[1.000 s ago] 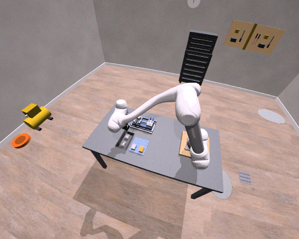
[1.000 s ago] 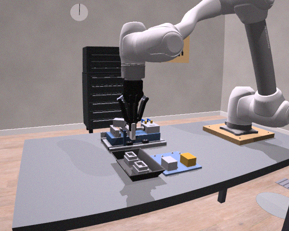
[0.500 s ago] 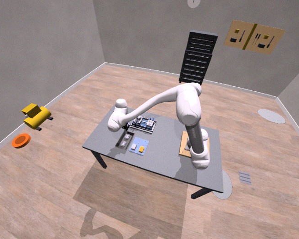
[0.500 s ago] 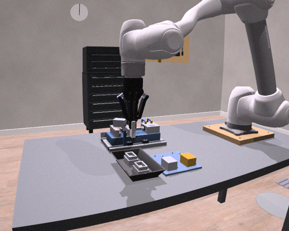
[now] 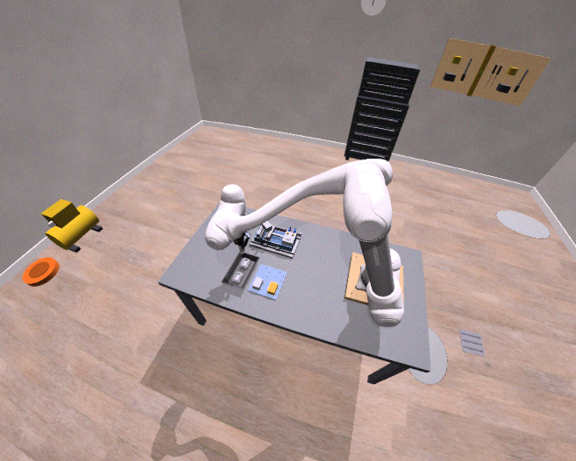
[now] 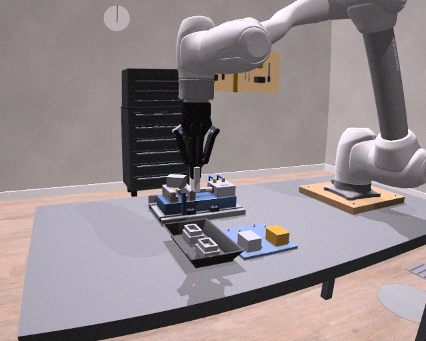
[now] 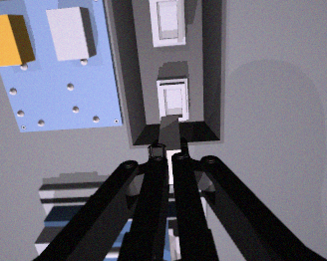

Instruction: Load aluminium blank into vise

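My gripper (image 5: pixel 241 243) (image 6: pixel 195 186) (image 7: pixel 170 129) is shut on nothing. It points straight down, with its fingertips over the end of the outfeed tray nearest the vise. A light grey block (image 6: pixel 176 179) sits tilted on the vise's left end; I cannot tell whether it is a blank. Two finished parts (image 6: pixel 192 231) (image 6: pixel 207 245) (image 7: pixel 169 20) (image 7: pixel 172 97) lie pocket up in the dark outfeed tray (image 5: pixel 227 273) (image 6: pixel 224 238) (image 7: pixel 211 75). An aluminium blank (image 5: pixel 257 282) (image 6: pixel 249 240) (image 7: pixel 70 32) and a brass blank (image 5: pixel 272 287) (image 6: pixel 277 235) (image 7: pixel 7 40) lie flat on the blue infeed plate (image 5: pixel 274 273) (image 6: pixel 235 233) (image 7: pixel 55 100).
The vise block with two hoses (image 6: pixel 222 187) stands just right of my fingers. The arm's base stands on a wooden board (image 6: pixel 387 207) at the table's far right. A black drawer cabinet (image 6: pixel 146 124) stands behind the table.
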Action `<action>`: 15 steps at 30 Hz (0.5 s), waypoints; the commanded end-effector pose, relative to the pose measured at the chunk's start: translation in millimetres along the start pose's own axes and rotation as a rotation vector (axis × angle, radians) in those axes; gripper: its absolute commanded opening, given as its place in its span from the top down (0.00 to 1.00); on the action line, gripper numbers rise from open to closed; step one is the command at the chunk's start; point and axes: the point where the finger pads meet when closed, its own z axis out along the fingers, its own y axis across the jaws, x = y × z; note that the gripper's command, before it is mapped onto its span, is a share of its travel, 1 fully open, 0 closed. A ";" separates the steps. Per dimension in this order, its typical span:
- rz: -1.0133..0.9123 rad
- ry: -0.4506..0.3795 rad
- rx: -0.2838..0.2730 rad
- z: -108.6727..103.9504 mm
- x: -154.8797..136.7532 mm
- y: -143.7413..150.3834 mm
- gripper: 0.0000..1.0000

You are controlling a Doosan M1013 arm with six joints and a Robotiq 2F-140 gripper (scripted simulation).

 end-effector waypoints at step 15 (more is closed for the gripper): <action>0.000 0.000 0.000 -24.3 0.0 0.0 1.00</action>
